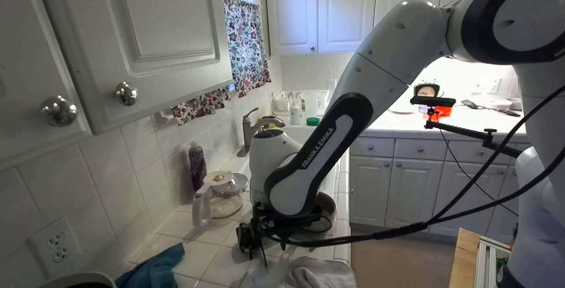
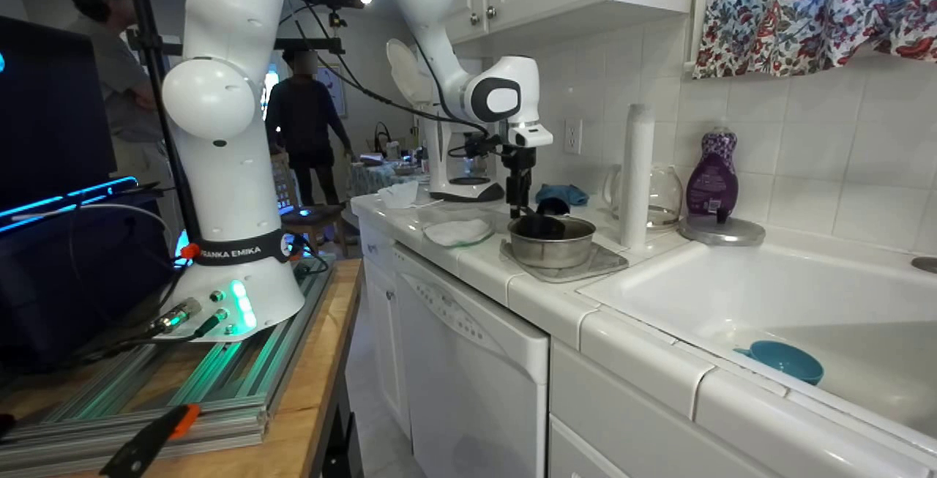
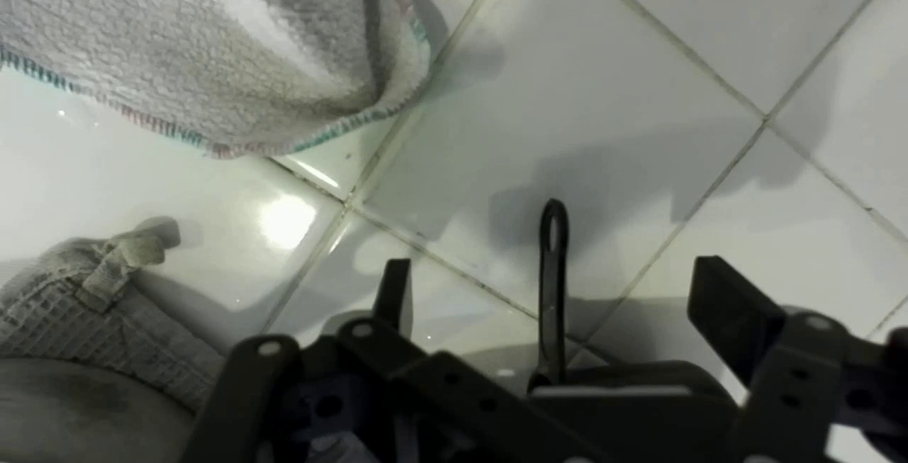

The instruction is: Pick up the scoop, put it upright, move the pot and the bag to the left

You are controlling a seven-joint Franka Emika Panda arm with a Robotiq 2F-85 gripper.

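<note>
Grey cloth [image 3: 220, 52], pot [image 2: 553, 252], carafe [image 1: 226, 202] near the gripper [image 3: 555, 293] — jaws apart, scoop handle [image 3: 552, 314] between

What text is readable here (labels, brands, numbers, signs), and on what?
"FRANKA EMIKA": on the robot arm.
"ANKA EMIKA", start unclear: on the black base band.
Too small or blurred to read: purple bottle, white bottle, dial face, dishwasher panel.
Wrist view: none.

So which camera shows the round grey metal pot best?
An exterior view shows the round grey metal pot best, front wall and much of the rim clear. In an exterior view the white robot arm hides part of it; the wrist view seems to catch only a curved portion, lower left.
</note>
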